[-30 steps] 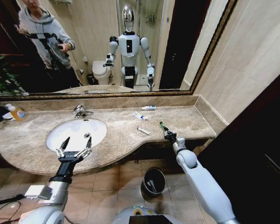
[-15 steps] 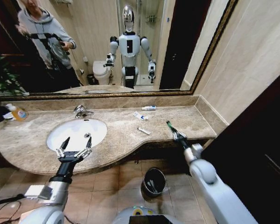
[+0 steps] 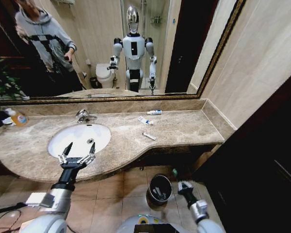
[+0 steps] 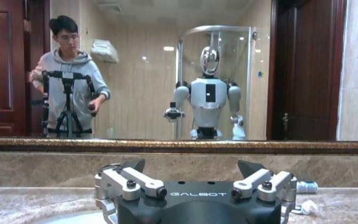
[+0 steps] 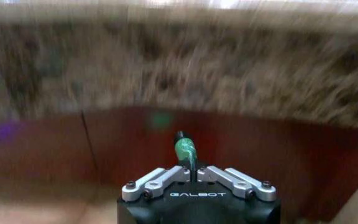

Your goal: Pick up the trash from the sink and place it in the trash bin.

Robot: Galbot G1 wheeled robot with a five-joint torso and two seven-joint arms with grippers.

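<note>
The right gripper point(image 3: 180, 184), clenched on the slim green tube point(image 5: 185, 150), has dropped from the counter to the small round black bin's point(image 3: 160, 189) three o'clock (release looks near); the left gripper point(image 3: 77, 154) hovers open-fingered over the white oval sink point(image 3: 75, 136).

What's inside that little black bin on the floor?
The trash bin looks dark inside, with a few pale streaks, maybe items or glare. The right gripper holds the green tube beside it.

Gilt-framed mirror point(image 3: 102, 48), beige wall tiles point(image 3: 262, 63), tiled floor point(image 3: 116, 194).

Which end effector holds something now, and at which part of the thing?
The right end effector pinches the green tube at its lower end; the left end effector holds nothing.
</note>
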